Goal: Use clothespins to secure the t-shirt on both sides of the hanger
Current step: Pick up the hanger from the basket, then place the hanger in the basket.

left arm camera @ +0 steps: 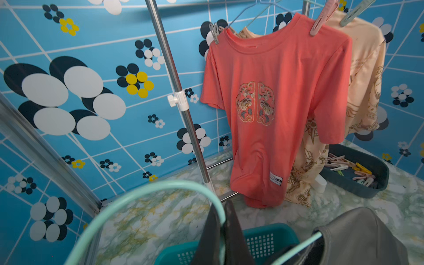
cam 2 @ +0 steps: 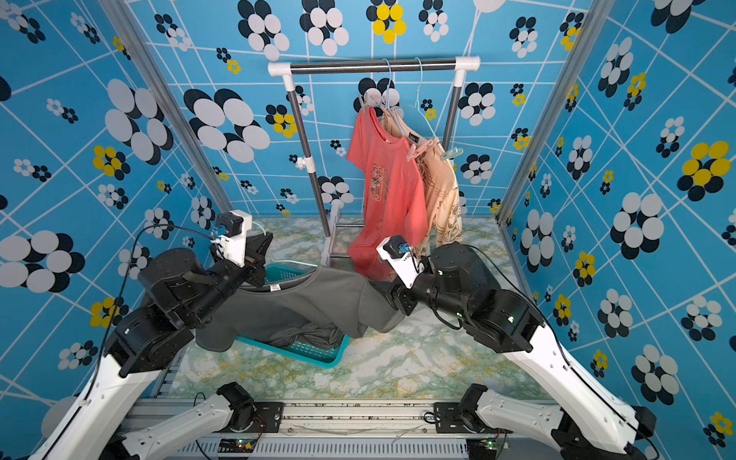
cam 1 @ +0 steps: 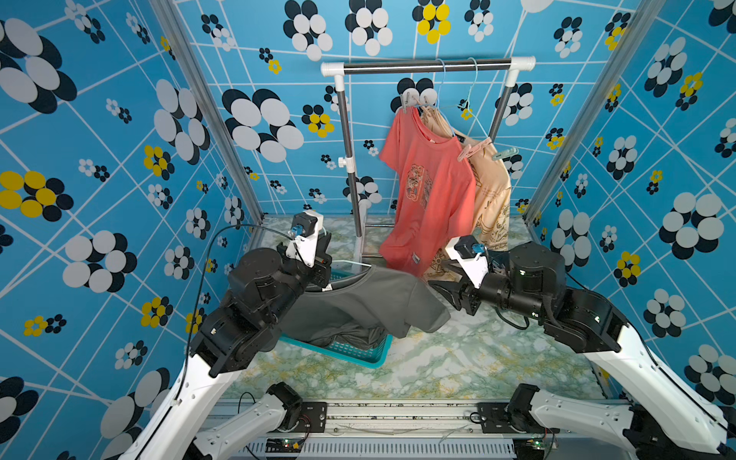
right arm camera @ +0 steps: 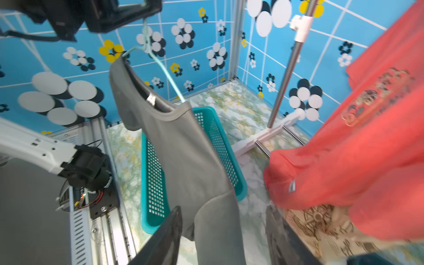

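Above the teal basket (cam 1: 350, 352), the left pincer (left arm camera: 223, 231) clamps the mint hanger (right arm camera: 169, 82) bearing a grey t-shirt (cam 1: 358, 306); the right pincer (right arm camera: 224, 234) gapes around its loose sleeve; clothespins (left arm camera: 353, 169) lie in a dark tray (left arm camera: 358, 191) beyond the basket.

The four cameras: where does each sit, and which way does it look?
Top views: high at the front, looking down at the clothes rack; both arms, left hand and right hand show.
Left wrist: on the left arm, facing the coral t-shirt; its shut fingers grip the mint hanger.
Right wrist: on the right arm, facing the grey t-shirt and teal basket; its open fingers show.
Shared: both wrist views show basket and coral t-shirt.
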